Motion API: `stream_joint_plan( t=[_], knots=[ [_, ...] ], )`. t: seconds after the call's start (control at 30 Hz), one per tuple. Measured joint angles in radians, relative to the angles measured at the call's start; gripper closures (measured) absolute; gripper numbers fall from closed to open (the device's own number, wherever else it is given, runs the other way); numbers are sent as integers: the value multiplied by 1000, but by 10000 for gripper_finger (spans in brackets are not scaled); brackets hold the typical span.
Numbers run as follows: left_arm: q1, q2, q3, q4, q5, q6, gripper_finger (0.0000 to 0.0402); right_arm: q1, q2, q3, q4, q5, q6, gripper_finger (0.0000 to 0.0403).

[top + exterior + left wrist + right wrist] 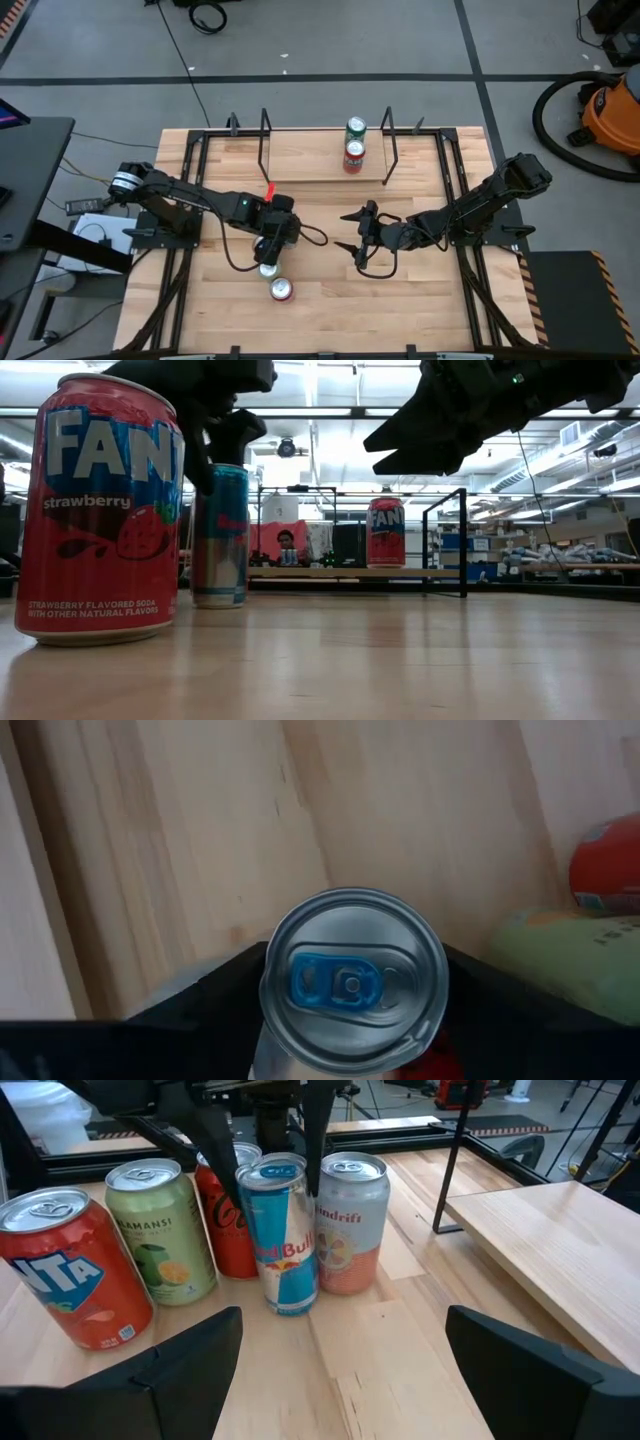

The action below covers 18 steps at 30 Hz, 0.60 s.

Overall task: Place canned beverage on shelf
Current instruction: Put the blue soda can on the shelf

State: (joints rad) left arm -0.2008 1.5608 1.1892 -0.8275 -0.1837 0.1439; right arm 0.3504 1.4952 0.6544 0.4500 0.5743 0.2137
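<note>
Slim blue can (pixel 283 1240), left end effector (pixel 262 1142) clamped (upright)

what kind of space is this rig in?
Probably a robotics lab or workshop: bare concrete floor with cables around the wooden table, an orange shop vacuum, and open ceiling ducts over benches behind.

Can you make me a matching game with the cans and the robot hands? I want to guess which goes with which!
Things:
1. Blue and silver can
2. Red Fanta can
3. Right gripper
4. Green can

Places or states:
A. open, holding nothing
B. standing on the shelf
C. between the left gripper's fingers
D. on the table between two red cans

Pairs: 1-C, 2-B, 3-A, 4-D
</note>
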Motion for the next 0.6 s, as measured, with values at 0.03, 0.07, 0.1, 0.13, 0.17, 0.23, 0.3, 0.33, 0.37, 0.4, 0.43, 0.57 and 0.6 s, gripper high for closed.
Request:
stream_joint_plan(
  t=[0.03, 0.07, 0.1, 0.13, 0.17, 0.23, 0.3, 0.33, 0.37, 0.4, 0.43, 0.57, 0.6],
  knots=[
    [0, 1, 0, 15, -1, 31, 135, 0, 0, 0, 0, 0, 0, 41],
    [0, 2, -1, 29, -1, 64, 133, 0, 0, 0, 0, 0, 0, 41],
    [-1, 2, -2, 38, -2, 90, 131, 0, 0, 0, 0, 0, 0, 41],
    [-5, 3, -2, 45, -2, 111, 129, 0, 0, 0, 0, 0, 0, 41],
    [-6, 3, -3, 53, -2, 130, 128, 0, 0, 0, 0, 0, 0, 41],
    [-7, 4, -3, 65, -3, 167, 127, 0, 0, 0, 0, 0, 4, 41],
    [-7, 4, -4, 76, -5, 191, 126, 0, 0, 0, 0, -1, 4, 41],
    [-7, 5, -4, 80, -4, 198, 126, 1, 0, 0, 0, -1, 4, 41],
    [-7, 5, 0, 77, -5, 206, 126, 1, 0, 0, -1, -2, 4, 41],
    [-7, 5, 7, 74, -7, 211, 126, 1, 0, 0, -3, -3, 3, 41],
    [-7, 5, 19, 74, -15, 212, 126, 1, -1, 0, -8, -3, 2, 41],
    [7, 5, 91, 74, -31, 225, 125, 1, -19, 0, -50, -2, 15, 41],
    [13, 5, 111, 72, -31, 236, 125, 1, -25, 0, -69, -1, 21, 41]
  ],
)
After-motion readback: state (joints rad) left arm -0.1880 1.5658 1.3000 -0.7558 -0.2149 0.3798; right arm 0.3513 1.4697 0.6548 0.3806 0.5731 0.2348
